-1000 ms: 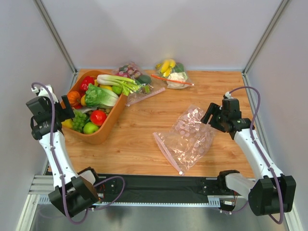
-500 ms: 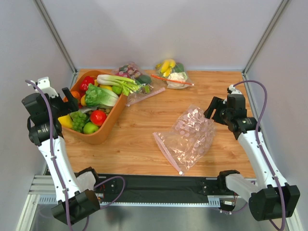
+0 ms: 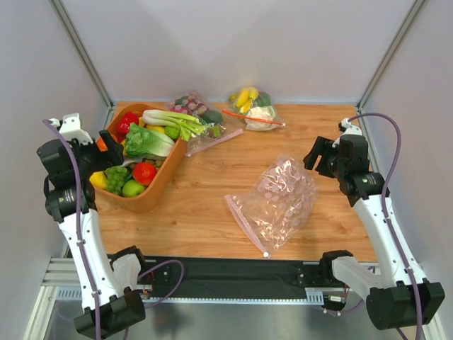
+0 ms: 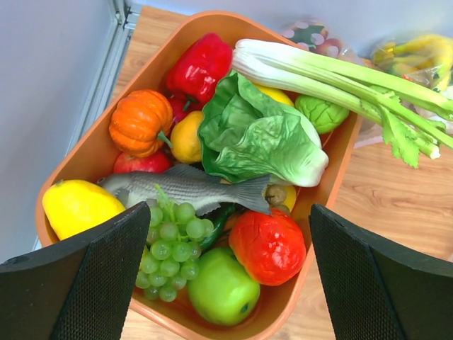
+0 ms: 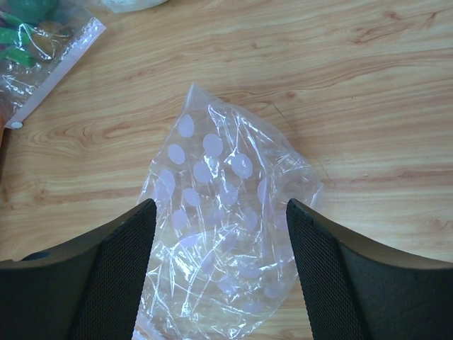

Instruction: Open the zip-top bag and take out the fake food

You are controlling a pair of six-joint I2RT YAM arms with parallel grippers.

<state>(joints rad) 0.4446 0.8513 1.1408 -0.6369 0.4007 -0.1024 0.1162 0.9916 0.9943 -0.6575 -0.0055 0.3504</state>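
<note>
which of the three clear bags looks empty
The pink-dotted zip-top bag, lying flat on its own nearer the front edge. The grape bag and the banana bag at the back are both filled.

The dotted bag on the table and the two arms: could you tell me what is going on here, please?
The zip-top bag lies crumpled mid-table and looks empty. The right gripper hovers open above it, holding nothing. The left gripper hangs open over the orange bin, where the leafy stalk, green grapes and lemon lie among other pieces.
</note>
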